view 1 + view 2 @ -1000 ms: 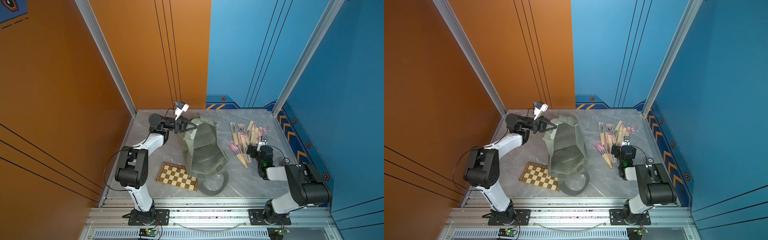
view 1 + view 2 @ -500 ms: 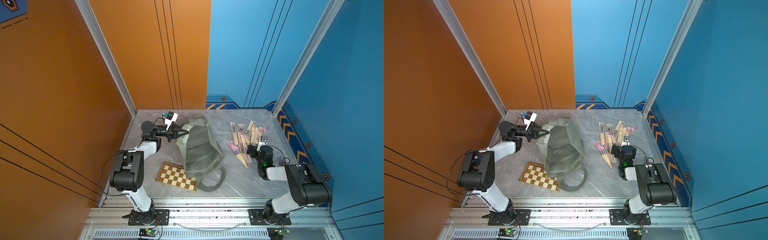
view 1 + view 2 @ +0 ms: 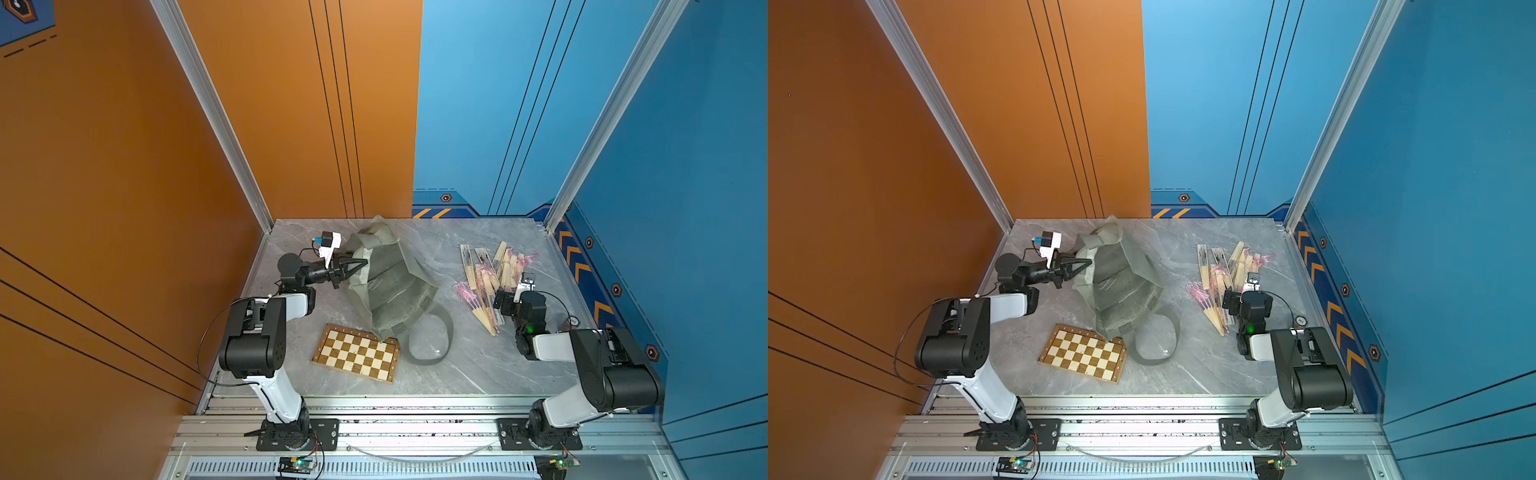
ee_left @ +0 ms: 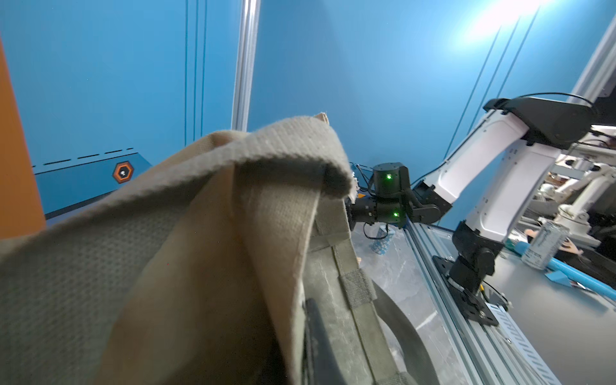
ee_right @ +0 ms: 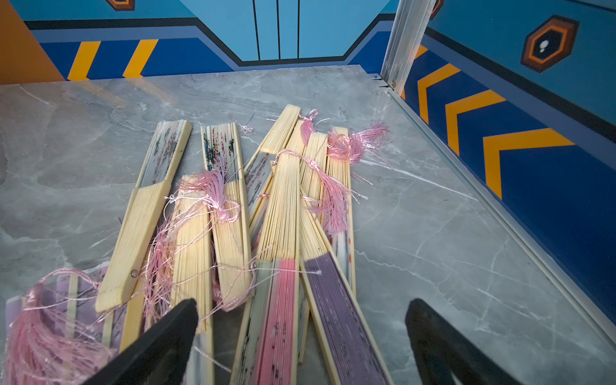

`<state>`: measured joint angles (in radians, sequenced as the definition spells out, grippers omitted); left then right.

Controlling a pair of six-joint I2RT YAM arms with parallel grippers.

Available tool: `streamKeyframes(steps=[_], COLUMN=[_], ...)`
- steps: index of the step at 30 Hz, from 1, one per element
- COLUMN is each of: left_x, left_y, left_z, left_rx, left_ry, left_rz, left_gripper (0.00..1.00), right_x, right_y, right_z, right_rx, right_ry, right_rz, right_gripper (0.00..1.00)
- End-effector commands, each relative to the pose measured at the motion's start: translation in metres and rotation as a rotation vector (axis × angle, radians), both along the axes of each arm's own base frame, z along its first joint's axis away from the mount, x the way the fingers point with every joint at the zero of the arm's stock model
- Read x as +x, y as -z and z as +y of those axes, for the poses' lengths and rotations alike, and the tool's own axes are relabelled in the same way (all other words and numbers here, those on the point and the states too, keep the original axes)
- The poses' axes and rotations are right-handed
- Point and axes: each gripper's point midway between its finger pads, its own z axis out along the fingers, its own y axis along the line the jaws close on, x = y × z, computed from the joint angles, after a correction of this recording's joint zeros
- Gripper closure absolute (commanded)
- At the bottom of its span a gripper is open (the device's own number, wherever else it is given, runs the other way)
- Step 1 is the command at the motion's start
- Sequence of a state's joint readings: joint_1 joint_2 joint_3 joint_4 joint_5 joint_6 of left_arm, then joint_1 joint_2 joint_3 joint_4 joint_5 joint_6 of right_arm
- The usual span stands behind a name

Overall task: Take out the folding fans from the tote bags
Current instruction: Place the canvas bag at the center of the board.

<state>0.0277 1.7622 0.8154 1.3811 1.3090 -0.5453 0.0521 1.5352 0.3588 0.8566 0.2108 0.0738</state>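
The olive tote bag [image 3: 395,286] [image 3: 1121,286] slumps on the grey table, its mouth and one strap loop [image 3: 432,340] toward the front. My left gripper [image 3: 362,262] [image 3: 1087,262] is shut on the bag's raised rear-left fabric edge. In the left wrist view, bag cloth [image 4: 200,233] fills the left and lower middle of the frame and one dark finger [image 4: 316,333] shows against it. Several closed folding fans [image 3: 490,274] [image 3: 1225,274] [image 5: 280,216] lie heaped at the right. My right gripper [image 3: 500,301] [image 5: 303,305] hovers open over the pile's near end, holding nothing. The bag's inside is visible from above.
A brown-and-cream chessboard [image 3: 357,353] [image 3: 1084,352] lies at the front, partly under the bag's lower edge. Orange wall stands close on the left, blue wall [image 5: 533,150] close on the right. A small round object [image 3: 572,321] sits by the right arm.
The left gripper has pulled the bag's edge leftward and lower, and the bag has sagged from standing tall to slumped. The right arm has not moved.
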Motion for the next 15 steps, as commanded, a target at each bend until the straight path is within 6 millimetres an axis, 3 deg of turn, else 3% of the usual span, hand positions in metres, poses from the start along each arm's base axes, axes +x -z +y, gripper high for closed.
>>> streamKeyframes(steps=[1,4,8,11,15], left_x=[0.015,0.021,0.038,0.028,0.019], left_y=[0.009,0.02,0.067,0.064,0.079], left_z=[0.016,0.027,0.048,0.06,0.083], left_rx=[-0.029,-0.019,0.165,0.266,0.366], left_ry=[-0.156,-0.247,-0.49,-0.57,-0.686], left_rz=[-0.005,0.017,0.22,0.117,0.126], left_gripper=[1.0,1.0,1.0,1.0,1.0], right_x=[0.006,0.006,0.007,0.007,0.007], right_y=[-0.012,-0.012,-0.012,-0.012,-0.012], right_z=[-0.003,-0.003,-0.003,-0.003,-0.003], right_rx=[-0.009,-0.008,-0.008,-0.009,-0.009], right_ry=[0.007,0.007,0.007,0.008,0.007], right_rz=[-0.034,-0.034,-0.036,-0.036,-0.036], right_gripper=[0.0,0.0,0.0,0.0,0.0])
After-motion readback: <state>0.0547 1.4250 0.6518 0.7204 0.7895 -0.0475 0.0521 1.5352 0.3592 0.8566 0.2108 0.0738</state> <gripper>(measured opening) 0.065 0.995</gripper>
